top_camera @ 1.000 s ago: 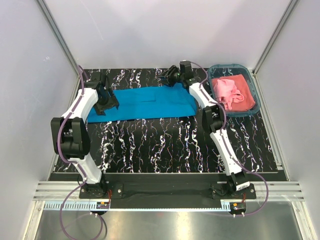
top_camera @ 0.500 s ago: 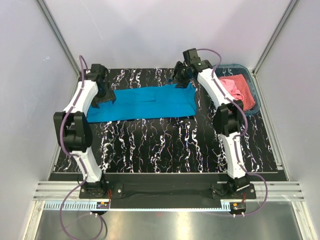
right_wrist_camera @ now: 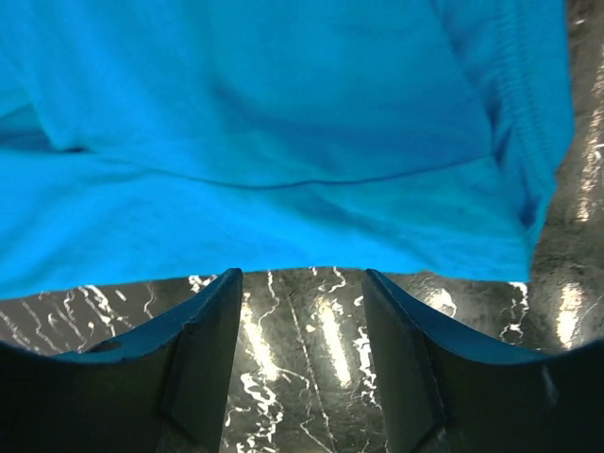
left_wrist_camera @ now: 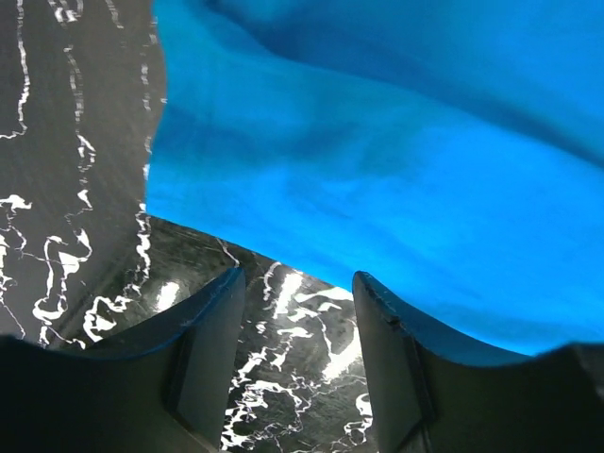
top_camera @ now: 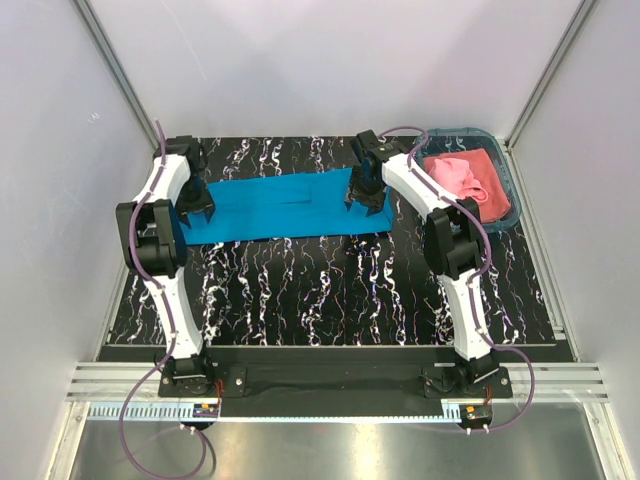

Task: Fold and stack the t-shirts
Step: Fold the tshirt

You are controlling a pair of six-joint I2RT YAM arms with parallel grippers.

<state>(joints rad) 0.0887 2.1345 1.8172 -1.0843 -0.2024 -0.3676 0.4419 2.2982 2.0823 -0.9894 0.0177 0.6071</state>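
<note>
Turquoise t-shirt (top_camera: 285,205) runs left-to-right (flat band); left gripper (left_wrist_camera: 297,278), right gripper (right_wrist_camera: 302,276) both agape, empty.

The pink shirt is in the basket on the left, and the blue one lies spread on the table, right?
Not quite: the top view shows the basket with the pink shirt at the far right corner. The blue shirt does lie spread on the table.

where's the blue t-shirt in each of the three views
Top external: the blue t-shirt lies flat as a wide strip across the far middle of the table.
Left wrist: the shirt fills the top and right, with a corner at left.
Right wrist: the shirt fills the upper half, hemmed end at right.
Shared landmark: the black, white-veined table top, showing just below the shirt's near edge in all three.
</note>
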